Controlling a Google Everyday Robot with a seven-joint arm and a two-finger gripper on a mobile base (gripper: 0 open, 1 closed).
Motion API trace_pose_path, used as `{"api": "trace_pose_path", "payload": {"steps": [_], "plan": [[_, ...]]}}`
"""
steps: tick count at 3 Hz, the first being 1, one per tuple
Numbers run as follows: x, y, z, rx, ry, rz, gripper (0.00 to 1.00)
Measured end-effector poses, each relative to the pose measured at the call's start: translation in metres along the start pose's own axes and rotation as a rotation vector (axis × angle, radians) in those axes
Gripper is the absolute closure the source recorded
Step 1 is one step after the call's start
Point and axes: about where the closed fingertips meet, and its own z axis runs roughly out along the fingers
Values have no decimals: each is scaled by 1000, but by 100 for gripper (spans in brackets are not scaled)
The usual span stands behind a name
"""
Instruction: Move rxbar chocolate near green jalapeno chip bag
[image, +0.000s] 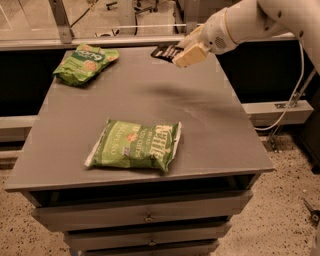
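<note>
Above table (215, 125) rear: pincer (179, 52) grasping one rxbar chocolate (161, 51); one green jalapeno chip bag (135, 145), one snack bag (85, 62).

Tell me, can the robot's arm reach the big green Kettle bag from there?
Probably yes. The end effector holds the rxbar chocolate above the far side of the table, with only bare surface between it and the green jalapeno chip bag.

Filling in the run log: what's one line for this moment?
phase: carry | gripper: above far edge of table, shut on rxbar chocolate, bar lifted | green jalapeno chip bag: flat, front centre
</note>
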Motion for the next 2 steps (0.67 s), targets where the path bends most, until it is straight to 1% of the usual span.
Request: {"api": "trace_pose_path", "payload": {"steps": [1, 2], "plan": [[0, 0, 0, 0, 0, 1, 100], [14, 41, -3, -89, 6, -27, 100]]}}
